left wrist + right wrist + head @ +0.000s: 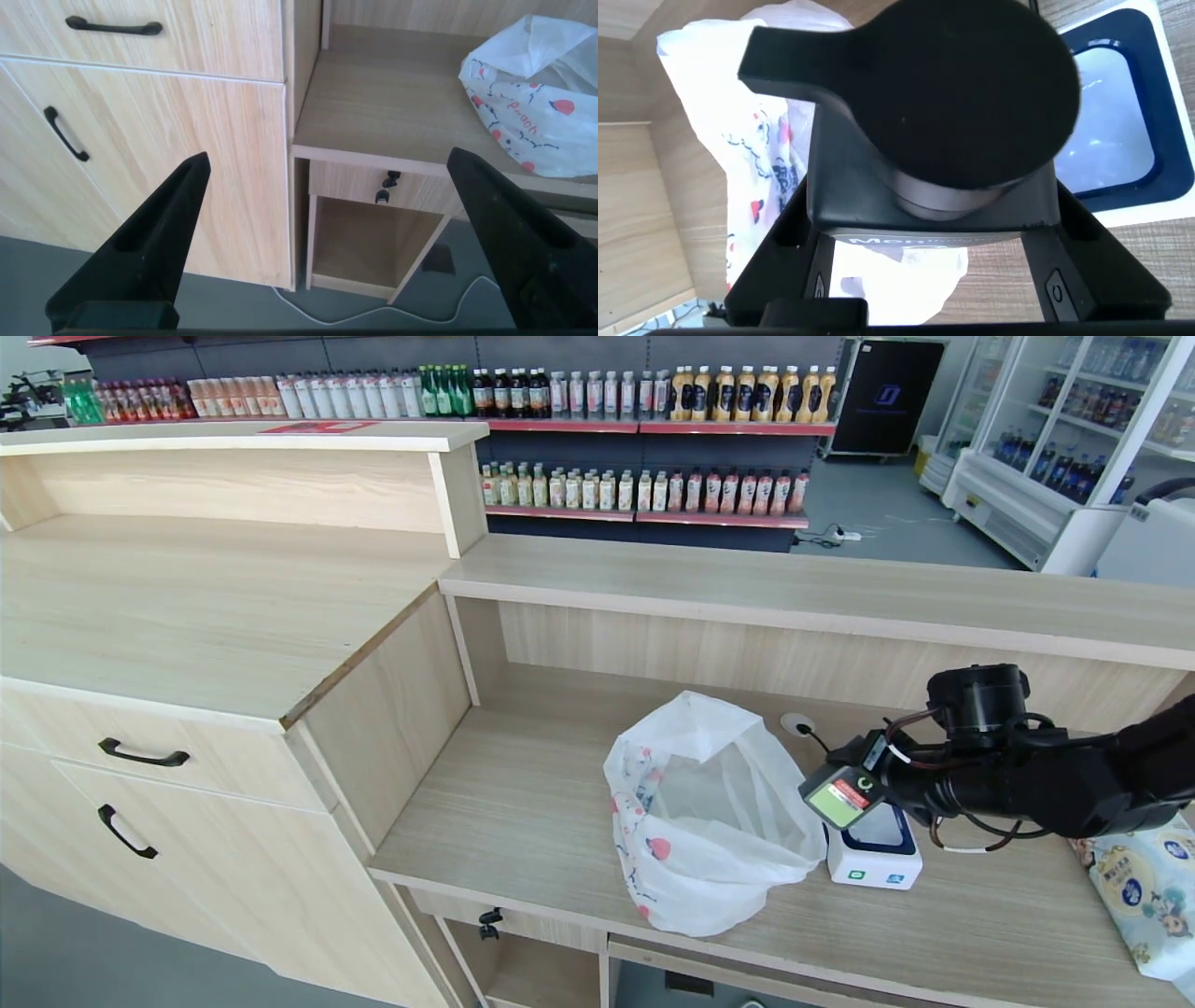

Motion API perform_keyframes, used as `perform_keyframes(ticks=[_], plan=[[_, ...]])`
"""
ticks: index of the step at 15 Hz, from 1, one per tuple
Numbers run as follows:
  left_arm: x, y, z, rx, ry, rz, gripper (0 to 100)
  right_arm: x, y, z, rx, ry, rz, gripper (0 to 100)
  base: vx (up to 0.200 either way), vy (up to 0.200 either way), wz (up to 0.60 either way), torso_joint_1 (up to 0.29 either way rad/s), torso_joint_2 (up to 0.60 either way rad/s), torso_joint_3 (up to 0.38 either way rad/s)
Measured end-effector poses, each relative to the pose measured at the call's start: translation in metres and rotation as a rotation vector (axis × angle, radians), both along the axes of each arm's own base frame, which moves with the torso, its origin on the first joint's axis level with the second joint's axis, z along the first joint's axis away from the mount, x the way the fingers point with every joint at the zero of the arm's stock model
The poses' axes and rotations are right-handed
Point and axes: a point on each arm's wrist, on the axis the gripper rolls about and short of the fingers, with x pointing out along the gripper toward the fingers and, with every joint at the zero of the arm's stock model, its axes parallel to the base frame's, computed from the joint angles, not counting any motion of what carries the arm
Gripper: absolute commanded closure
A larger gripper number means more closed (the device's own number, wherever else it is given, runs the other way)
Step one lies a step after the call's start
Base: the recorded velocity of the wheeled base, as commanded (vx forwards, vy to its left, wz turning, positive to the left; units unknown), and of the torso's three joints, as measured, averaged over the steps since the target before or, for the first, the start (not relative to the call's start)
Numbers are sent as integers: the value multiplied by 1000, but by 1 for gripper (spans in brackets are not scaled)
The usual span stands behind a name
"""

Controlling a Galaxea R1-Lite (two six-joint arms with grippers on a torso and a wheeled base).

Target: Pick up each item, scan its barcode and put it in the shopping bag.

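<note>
Item [843, 798], a small dark-edged pack with a green and red face, is clamped between the fingers [1106, 271] of the right gripper [854, 782], which press on its two sides. Straight below the fingers sits the scanner [875, 863], its blue-rimmed window facing up. The item hangs just above the window's near edge, apart from it. Just past the fingertips stands the bag [705, 812], mouth gaping upward, its wall close against the scanner.

This looks like the scan, with the drop into the bag to follow. Where the barcode lies cannot be told. The coloured face is turned up and away from the window, so if the code is there the wrist would need to roll it downward. Hold the item level and centred over the glass before moving on.

For the drop, carry the item forward off the fingertips, high enough to pass over the thin rim. Let go only once it is well inside, because the limp plastic may fold or slide.

The left gripper [322, 163] is spread wide and holds nothing, with cabinet fronts beyond its fingers. A tissue pack [1144, 896] lies back behind the right fingers, by the arm.
</note>
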Motion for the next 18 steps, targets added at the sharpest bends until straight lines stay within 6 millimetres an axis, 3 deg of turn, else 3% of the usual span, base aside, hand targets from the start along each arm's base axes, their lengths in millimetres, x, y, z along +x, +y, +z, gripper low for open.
perform_keyframes(ticks=[10,12,15,18], plan=[[0,0,0,0,0,0,0,3,3,-6,-12,6,17,100,0,0,0,0,0,0],[0,0,0,0,0,0,0,-2,3,4,-49,-26,44,100,0,0,0,0,0,0],[0,0,0,0,0,0,0,-27,-3,35,-243,-143,120,100,0,0,0,0,0,0],[0,0,0,0,0,0,0,-64,-9,60,-579,-159,-77,100,0,0,0,0,0,0]])
